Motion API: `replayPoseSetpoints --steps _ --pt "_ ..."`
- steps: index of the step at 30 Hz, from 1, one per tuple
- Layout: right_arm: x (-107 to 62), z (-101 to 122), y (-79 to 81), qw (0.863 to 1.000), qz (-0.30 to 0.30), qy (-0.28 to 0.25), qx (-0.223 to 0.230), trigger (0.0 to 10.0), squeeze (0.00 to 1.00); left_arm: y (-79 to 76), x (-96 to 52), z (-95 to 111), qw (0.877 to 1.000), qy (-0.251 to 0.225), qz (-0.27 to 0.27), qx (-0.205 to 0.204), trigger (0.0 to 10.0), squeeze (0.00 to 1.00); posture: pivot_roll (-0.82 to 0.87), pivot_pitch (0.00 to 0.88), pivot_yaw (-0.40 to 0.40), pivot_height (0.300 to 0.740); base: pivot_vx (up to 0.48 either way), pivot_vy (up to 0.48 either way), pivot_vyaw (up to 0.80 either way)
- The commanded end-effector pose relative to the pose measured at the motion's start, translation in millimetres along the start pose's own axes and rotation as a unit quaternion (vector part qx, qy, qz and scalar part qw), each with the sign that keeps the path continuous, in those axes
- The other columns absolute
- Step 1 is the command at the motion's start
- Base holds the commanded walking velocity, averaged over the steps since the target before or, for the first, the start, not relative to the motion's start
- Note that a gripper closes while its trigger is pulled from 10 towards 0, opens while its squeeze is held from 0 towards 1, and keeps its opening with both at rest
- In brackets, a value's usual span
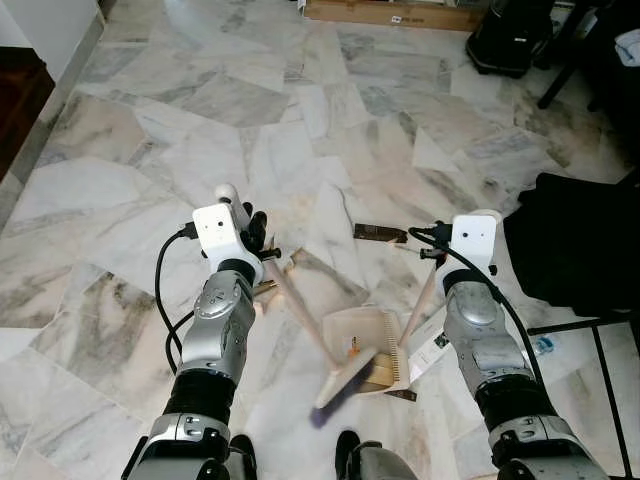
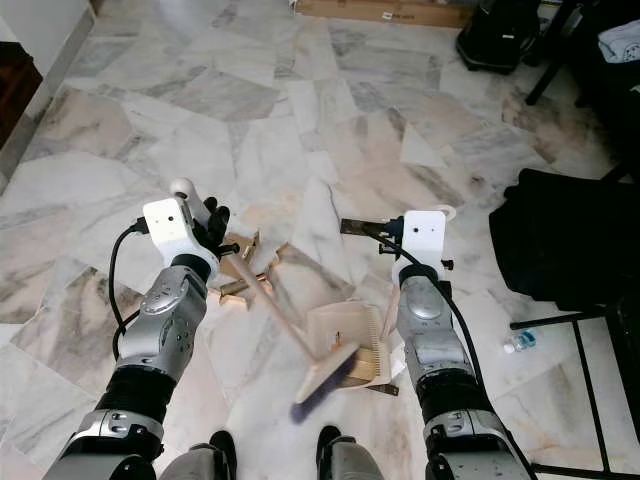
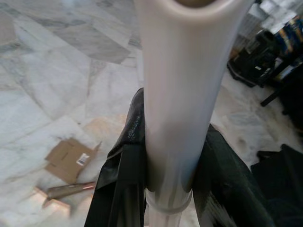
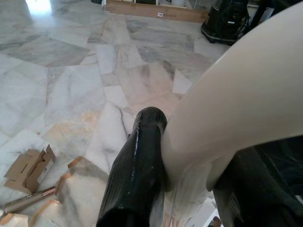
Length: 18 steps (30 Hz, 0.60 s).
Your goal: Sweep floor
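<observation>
My left gripper (image 1: 258,235) is shut on the pale broom handle (image 1: 300,305), which slants down to the broom head (image 1: 343,390) with purple bristles on the marble floor. In the left wrist view the black fingers (image 3: 124,184) clamp both sides of the handle (image 3: 173,94). My right gripper (image 1: 433,247) is shut on the cream dustpan handle (image 1: 418,305); in the right wrist view it (image 4: 194,184) squeezes that handle (image 4: 236,94). The beige dustpan (image 1: 362,335) rests on the floor with the broom head against its mouth. Cardboard scraps (image 2: 240,268) lie beside the left gripper.
A dark brown strip (image 1: 380,233) and a printed paper (image 1: 430,350) lie near the dustpan. A black bag on a chair frame (image 1: 580,245) stands close on the right, with a plastic bottle (image 2: 520,340) below it. A long cardboard box (image 1: 390,12) and black equipment (image 1: 510,35) stand at the far side.
</observation>
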State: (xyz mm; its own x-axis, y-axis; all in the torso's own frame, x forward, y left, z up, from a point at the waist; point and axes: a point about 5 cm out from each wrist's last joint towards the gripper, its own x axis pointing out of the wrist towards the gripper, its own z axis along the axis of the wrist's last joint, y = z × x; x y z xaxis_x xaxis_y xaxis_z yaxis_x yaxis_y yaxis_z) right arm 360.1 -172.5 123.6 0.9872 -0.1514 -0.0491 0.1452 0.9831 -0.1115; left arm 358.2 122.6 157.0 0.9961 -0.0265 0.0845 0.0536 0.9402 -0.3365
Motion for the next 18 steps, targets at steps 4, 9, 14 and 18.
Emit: replayPoseSetpoints --steps 4,9,14,18 --pt "-6.0 -29.6 -6.3 0.998 -0.007 0.065 0.000 10.0 0.00 1.8 2.1 15.4 0.999 -0.023 -0.016 0.037 10.0 0.00 -0.03 0.263 -0.079 0.740 0.000 0.000 0.00" --pt "-5.2 -33.3 -10.2 0.997 -0.010 0.070 0.001 10.0 0.00 -4.0 -2.1 35.9 0.993 -0.059 -0.057 0.087 10.0 0.00 0.00 0.202 -0.070 0.740 0.000 0.000 0.00" --pt "-3.6 -34.5 -15.3 0.997 -0.016 0.071 0.011 10.0 0.00 -4.8 -2.9 48.3 0.987 -0.080 -0.072 0.117 10.0 0.00 0.01 0.158 -0.062 0.740 0.000 0.000 0.00" --pt "-2.1 -34.1 -19.8 0.997 -0.023 0.069 0.011 10.0 0.00 -11.5 -4.5 59.4 0.982 -0.110 -0.087 0.129 10.0 0.00 0.01 0.102 -0.047 0.740 0.000 0.000 0.00"
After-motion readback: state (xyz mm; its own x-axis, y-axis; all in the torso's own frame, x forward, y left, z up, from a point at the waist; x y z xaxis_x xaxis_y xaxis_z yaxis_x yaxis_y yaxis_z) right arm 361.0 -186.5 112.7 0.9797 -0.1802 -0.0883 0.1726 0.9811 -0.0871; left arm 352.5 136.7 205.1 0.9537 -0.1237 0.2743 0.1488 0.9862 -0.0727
